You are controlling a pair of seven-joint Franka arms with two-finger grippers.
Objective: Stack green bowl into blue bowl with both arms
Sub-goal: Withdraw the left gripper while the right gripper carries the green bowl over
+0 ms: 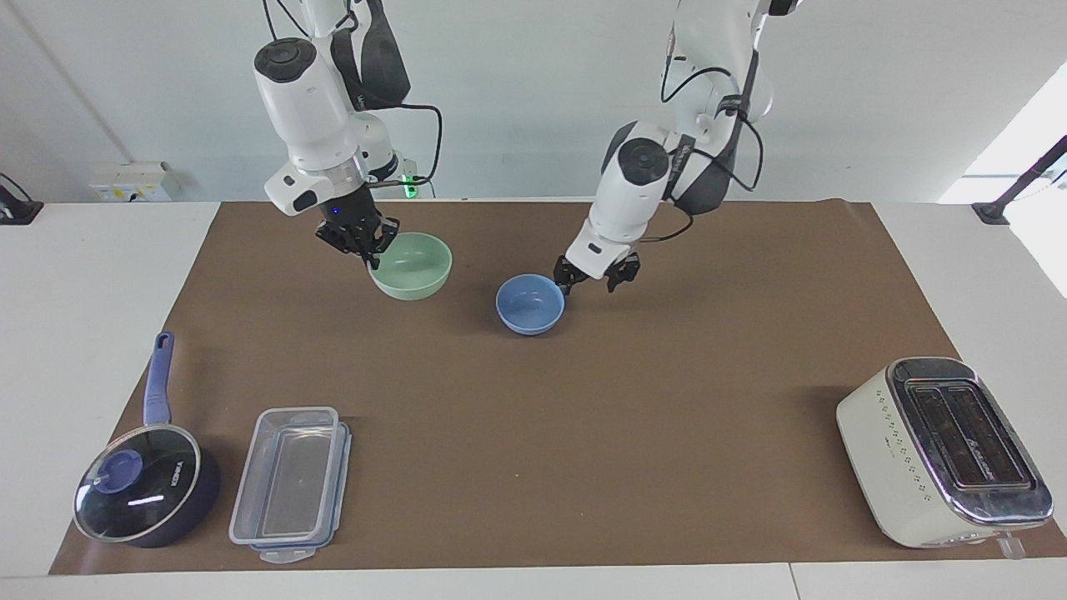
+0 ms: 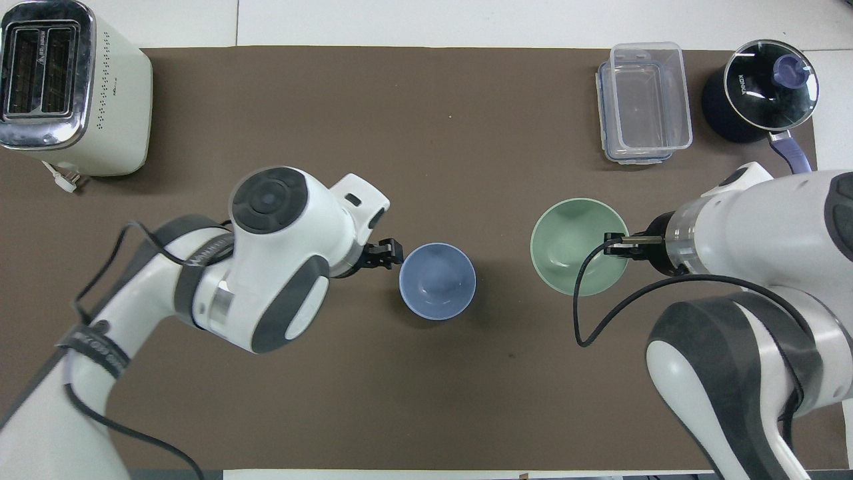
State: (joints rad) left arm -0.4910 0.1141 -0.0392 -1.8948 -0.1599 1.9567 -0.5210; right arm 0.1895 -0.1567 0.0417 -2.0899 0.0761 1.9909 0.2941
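So on my end the right gripper (image 1: 368, 247) is pinched on the rim of the green bowl (image 1: 412, 265) and has it up off the brown mat (image 1: 633, 417), hanging in the air just beside the blue bowl (image 1: 530, 304), on the side toward the right arm's end of the table. The blue bowl is sitting on the mat around the middle. My left gripper (image 1: 597, 278) is right next to its rim on the side toward the left arm's end, fingers spread apart with nothing between them, clear of the bowl as far as I can see. At the table's edge farthest from the robots there's a toaster (image 1: 946, 452), a clear plastic container (image 1: 291, 483) and a lidded saucepan (image 1: 143, 492).
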